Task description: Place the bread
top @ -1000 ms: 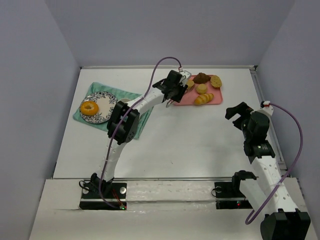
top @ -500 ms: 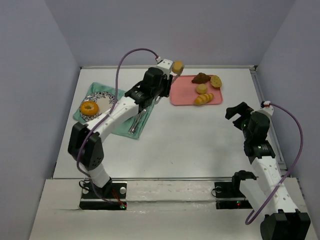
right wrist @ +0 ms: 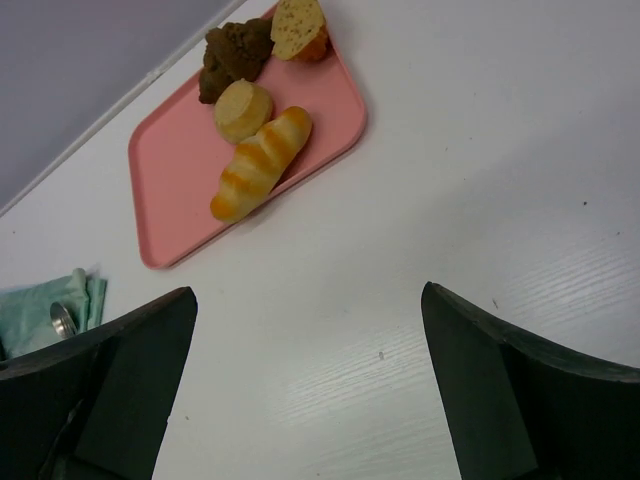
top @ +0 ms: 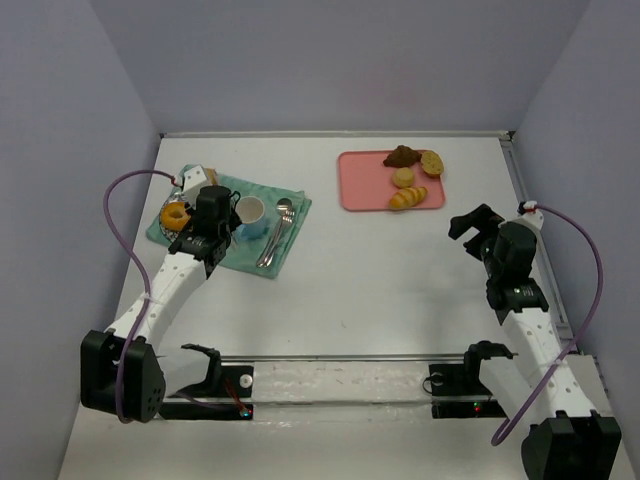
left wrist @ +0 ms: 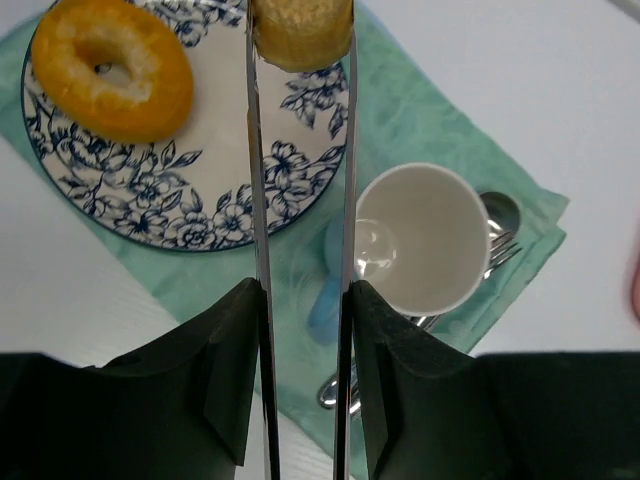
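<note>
My left gripper is shut on a small round bread roll, held between the thin fingertips above the far edge of a blue-flowered plate. In the top view the roll is at the plate's far side. An orange doughnut lies on the plate. My right gripper is open and empty over bare table at the right.
The plate sits on a teal napkin with a white cup and cutlery. A pink tray at the back holds several more breads, among them a striped roll and a dark one.
My left arm swung from the pink tray across to the left with the roll, and now holds it over the plate. The right arm has not moved.
</note>
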`<state>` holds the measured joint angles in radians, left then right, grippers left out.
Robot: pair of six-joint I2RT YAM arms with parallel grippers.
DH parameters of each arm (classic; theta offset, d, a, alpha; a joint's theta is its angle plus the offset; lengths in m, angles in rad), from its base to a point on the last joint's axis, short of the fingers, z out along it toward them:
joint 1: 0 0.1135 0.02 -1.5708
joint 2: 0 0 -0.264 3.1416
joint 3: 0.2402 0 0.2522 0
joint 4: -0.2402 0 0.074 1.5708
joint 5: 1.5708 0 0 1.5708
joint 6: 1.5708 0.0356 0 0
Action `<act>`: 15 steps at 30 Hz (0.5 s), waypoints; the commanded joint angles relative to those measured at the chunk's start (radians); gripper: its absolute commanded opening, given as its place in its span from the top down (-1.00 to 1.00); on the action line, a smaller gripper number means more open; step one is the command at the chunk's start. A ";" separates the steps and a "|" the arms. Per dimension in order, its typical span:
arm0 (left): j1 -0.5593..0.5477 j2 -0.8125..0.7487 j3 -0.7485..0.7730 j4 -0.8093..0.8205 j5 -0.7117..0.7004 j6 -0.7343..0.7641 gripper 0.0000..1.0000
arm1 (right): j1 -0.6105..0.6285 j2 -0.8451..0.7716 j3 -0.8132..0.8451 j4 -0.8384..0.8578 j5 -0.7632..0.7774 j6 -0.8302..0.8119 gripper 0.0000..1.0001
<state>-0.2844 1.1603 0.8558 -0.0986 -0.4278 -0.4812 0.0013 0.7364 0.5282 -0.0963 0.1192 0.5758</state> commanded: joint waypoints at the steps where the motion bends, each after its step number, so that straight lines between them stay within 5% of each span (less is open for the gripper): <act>1: 0.036 -0.042 -0.055 0.045 -0.025 -0.102 0.11 | 0.002 0.017 0.026 0.053 -0.013 -0.004 -0.99; 15: 0.060 0.036 -0.061 -0.016 -0.075 -0.152 -0.15 | 0.002 0.024 0.024 0.055 -0.015 -0.002 -0.99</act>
<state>-0.2272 1.2037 0.7826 -0.1402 -0.4450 -0.6128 0.0013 0.7685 0.5282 -0.0963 0.1116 0.5762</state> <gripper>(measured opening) 0.572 0.995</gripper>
